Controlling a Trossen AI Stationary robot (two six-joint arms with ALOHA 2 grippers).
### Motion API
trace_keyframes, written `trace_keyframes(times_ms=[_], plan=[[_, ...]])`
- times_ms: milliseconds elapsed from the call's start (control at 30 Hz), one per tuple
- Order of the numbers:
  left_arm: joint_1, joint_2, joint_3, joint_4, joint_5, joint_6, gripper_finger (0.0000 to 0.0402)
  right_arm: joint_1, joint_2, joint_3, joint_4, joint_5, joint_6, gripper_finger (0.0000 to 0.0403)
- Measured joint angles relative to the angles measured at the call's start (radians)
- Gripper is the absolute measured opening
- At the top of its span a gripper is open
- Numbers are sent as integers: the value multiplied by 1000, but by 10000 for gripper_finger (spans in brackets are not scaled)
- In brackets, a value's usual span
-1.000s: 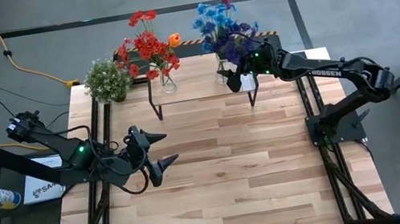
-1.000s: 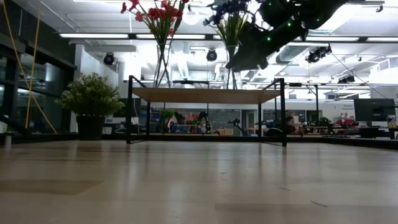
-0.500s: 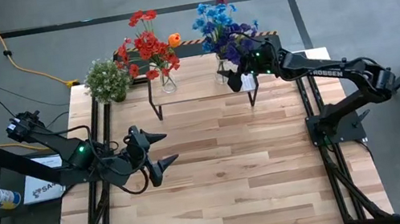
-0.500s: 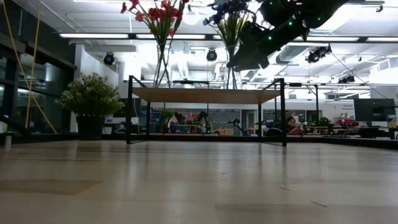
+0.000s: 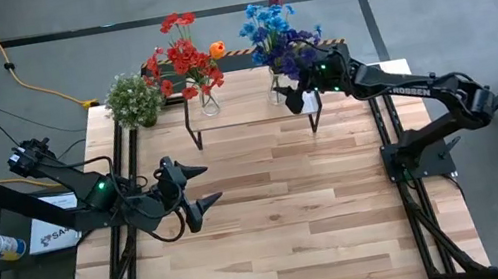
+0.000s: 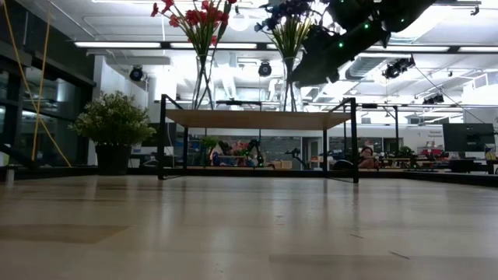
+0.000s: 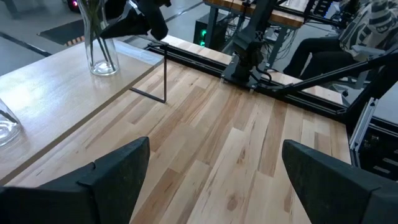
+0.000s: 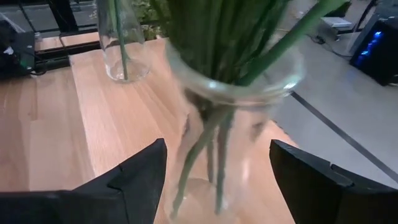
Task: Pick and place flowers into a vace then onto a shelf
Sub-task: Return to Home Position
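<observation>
Since the earlier frame, the right tool has hardly moved; nothing else has shifted. In the high view the right tool sits at the right end of the shelf, upper centre of the frame. Its fingers are apart, one on either side of the clear vase, with a gap showing on both sides of the glass. That vase stands on the shelf plank and holds the blue and purple flowers, whose green stems fill its mouth. A second clear vase stands near the shelf's left end with the red flowers and an orange tulip. Both vases are upright and well apart. A potted plant stands on the bench just left of the shelf. The left tool hangs over the bench at centre left of the frame, well away from the shelf, its fingers spread wide with nothing between them.
</observation>
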Motion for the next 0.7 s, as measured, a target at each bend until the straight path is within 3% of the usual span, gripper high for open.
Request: trace_keyframes(times_ms=[700], plan=[[0, 0, 0, 0, 0, -1, 397, -15, -150, 0, -52, 9, 17, 273]])
